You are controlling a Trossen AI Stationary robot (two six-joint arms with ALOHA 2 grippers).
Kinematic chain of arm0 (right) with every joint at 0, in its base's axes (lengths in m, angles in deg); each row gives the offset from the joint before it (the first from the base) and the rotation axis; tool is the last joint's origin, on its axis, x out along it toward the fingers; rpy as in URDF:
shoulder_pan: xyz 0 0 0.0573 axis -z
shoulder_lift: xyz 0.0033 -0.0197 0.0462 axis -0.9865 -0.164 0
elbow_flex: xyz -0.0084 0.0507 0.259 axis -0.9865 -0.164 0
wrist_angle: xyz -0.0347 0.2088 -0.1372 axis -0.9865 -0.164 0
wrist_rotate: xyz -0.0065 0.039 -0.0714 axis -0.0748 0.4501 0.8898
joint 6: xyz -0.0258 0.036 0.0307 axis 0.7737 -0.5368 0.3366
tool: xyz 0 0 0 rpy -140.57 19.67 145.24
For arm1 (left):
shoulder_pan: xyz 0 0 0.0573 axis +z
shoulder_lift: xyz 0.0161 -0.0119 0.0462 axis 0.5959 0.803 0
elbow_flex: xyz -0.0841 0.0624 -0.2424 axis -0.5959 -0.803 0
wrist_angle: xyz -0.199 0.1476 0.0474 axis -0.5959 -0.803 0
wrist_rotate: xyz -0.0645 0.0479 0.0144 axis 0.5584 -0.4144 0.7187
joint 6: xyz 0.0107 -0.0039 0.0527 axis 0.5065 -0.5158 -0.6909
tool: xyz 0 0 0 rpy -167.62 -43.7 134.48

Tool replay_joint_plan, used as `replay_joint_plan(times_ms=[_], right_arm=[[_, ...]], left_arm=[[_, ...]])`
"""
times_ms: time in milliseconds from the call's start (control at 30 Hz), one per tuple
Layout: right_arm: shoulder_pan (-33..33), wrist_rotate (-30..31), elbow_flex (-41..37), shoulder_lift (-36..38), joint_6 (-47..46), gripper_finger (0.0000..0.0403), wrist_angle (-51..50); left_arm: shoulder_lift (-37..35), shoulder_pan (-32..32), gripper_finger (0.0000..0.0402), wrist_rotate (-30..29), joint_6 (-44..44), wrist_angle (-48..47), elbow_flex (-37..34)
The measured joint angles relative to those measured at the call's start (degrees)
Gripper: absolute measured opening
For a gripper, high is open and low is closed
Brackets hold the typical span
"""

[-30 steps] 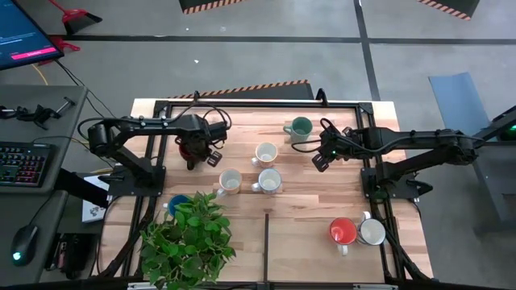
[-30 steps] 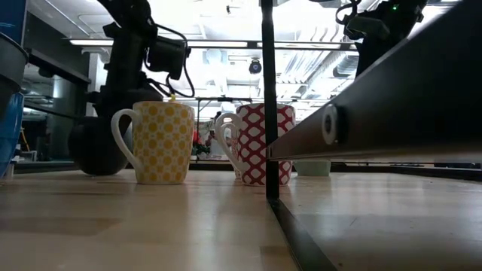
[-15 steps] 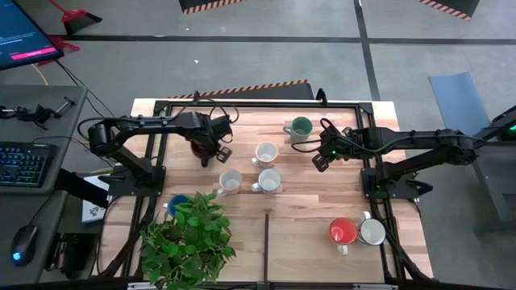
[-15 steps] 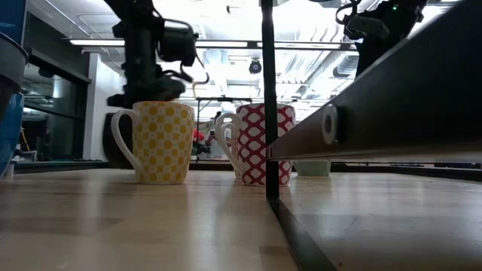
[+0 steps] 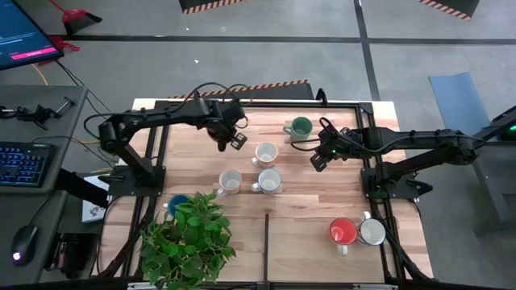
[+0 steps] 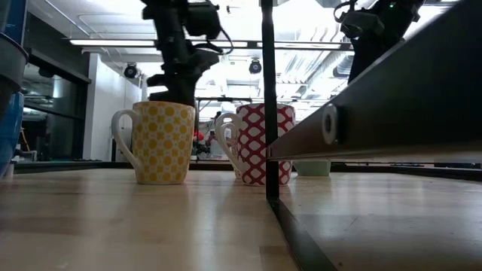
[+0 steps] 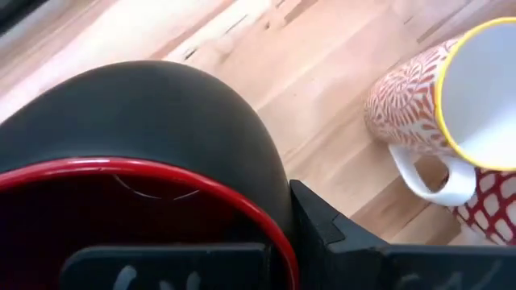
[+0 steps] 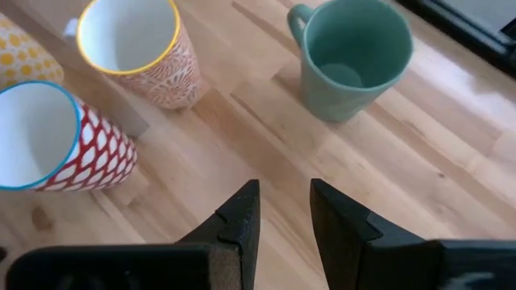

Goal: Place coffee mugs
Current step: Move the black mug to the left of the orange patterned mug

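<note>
From above, a pale wooden desk (image 5: 298,225) framed in black rails stands on a grey floor, with a keyboard (image 5: 22,161) and a monitor (image 5: 24,36) on a side bench well apart from it. A leafy plant (image 5: 189,238) fills the near left corner of the desk, a blue mug (image 5: 176,203) tucked against its far side. Three white-lined mugs cluster mid-desk: one (image 5: 266,153) farthest from the plant, one (image 5: 269,180) and one (image 5: 230,181) nearer it. A green mug (image 5: 301,126) sits at the far edge; an orange mug (image 5: 342,231) and a white mug (image 5: 372,232) touch near the right front. The left gripper (image 5: 221,131) hangs just beside the farthest white-lined mug, on the side away from the green mug, its fingers closed on a dark red mug (image 5: 216,129). The right gripper (image 5: 319,159) hovers near the green mug, fingers apart, holding nothing.

At desk level, a yellow-dotted mug (image 6: 160,141) and a red-latticed mug (image 6: 263,143) stand upright, a dark post (image 6: 266,98) just beside the latter; ceiling lights and ducts fill the room behind. The left gripper (image 6: 179,71) hangs above the yellow-dotted mug.

The left wrist view shows the dark red mug (image 7: 153,137), black outside with a red rim and lining, clamped in the fingers (image 7: 322,234), and an orange floral mug (image 7: 435,105) with a yellow rim near it on the desk.

The right wrist view shows parted fingers (image 8: 242,217) above bare wood, with the green mug (image 8: 355,56) beyond and the floral mug (image 8: 145,52) near it.
</note>
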Motion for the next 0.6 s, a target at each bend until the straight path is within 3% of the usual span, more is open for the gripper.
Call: replay_joint_plan(times_ms=[367, 600], right_arm=[[0.0, -1.5, 0.0, 0.0, 0.0, 0.009, -0.5], [0.0, -3.2, 0.0, 0.0, 0.0, 0.009, -0.9]], left_arm=[[14.8, -2.6, 0.0005, 1.1, -4.8, -5.7, 14.8], [19.2, -4.2, 0.0005, 3.0, -4.1, -7.7, 17.0]])
